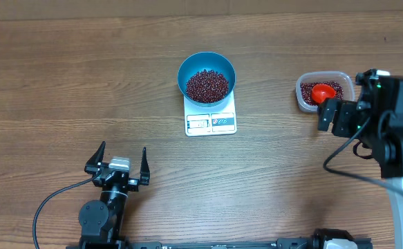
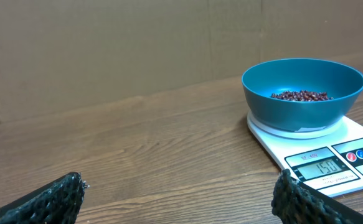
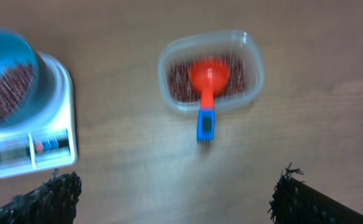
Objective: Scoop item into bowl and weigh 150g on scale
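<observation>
The left arm sits low at the near left of the table (image 1: 63, 83), its wrist level and aimed at the far side. The left gripper (image 1: 124, 152) has its two dark fingers (image 2: 60, 196) spread wide with nothing between them. The right arm reaches in from the right edge and is raised, so its camera looks almost straight down. The right gripper (image 3: 175, 193) is also spread wide and holds nothing.

The bowl (image 1: 187, 69) stands on the scale (image 1: 211, 123) at the middle of the table, and a heap of beans (image 1: 207, 84) covers its bottom. It lies well beyond the left gripper's fingertips, far and to the right of them. From the right gripper it is well apart to the left.

Just beside the right gripper is a clear container (image 1: 303, 97) with more beans in it. An orange-red scoop (image 1: 321, 92) rests in it (cup among the beans, blue-ended handle sticking out over the near rim). The scoop is apart from the right gripper's fingers, beyond them.

Only the left wrist view shows the scale's display side-on, and it appears to read 150. The right wrist view is blurred but shows the scoop's handle, which the arm partly hides in the overhead view. Only the overhead view shows both arms at once.
</observation>
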